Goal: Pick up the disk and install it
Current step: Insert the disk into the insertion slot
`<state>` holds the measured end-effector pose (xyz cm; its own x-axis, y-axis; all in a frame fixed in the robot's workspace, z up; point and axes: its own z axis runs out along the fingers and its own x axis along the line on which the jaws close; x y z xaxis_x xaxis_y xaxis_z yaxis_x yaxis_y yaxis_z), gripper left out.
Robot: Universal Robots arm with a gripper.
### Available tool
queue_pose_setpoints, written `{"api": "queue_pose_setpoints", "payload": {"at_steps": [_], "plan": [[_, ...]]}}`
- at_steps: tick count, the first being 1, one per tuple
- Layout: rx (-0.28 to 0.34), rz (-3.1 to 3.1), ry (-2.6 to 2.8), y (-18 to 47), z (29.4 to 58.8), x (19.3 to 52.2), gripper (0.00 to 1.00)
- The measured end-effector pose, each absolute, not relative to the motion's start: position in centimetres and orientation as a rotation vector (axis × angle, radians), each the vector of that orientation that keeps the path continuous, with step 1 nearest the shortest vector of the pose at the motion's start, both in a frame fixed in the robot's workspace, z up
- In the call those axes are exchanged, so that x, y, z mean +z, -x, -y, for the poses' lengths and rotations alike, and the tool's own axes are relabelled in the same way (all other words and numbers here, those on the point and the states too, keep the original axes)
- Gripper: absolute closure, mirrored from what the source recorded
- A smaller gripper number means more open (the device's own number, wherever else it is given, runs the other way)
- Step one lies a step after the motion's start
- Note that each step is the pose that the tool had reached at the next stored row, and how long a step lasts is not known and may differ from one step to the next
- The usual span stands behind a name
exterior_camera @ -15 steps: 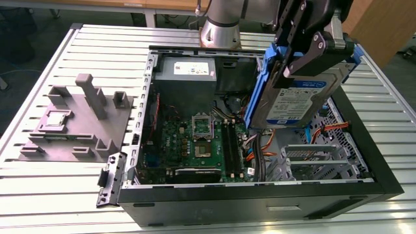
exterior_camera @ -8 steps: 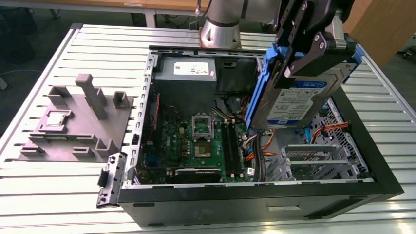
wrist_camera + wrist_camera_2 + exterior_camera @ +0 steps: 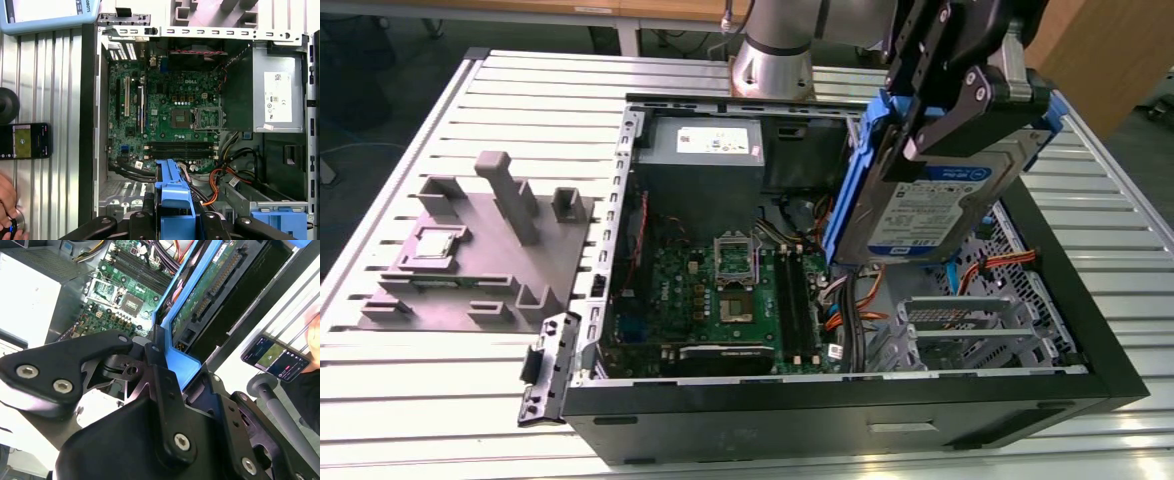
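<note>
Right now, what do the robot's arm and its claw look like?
The arm is a smooth silver-grey tube that flares out at a joint. The gripper is matt black, built of flat, angular links hinged together and dotted with round silver screw heads, seen closest in the second wrist view.

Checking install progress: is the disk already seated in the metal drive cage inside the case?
No, in the exterior view the disk hangs tilted in the gripper, held clear above the metal drive cage.

You see a white-and-blue printed label on the disk (image 3: 927,215), a white printed sticker on the power supply (image 3: 280,70), small white lettering on the motherboard (image 3: 165,112).
</note>
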<state>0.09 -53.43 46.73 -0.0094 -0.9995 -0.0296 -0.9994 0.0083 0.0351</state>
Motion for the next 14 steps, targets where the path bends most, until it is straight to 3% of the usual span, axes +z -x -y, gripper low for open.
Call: {"api": "queue_pose_setpoints", "payload": {"at_steps": [14], "plan": [[-0.071, 2.228, -2.208, -2.6, 54.7, 45.5, 0.63]]}}
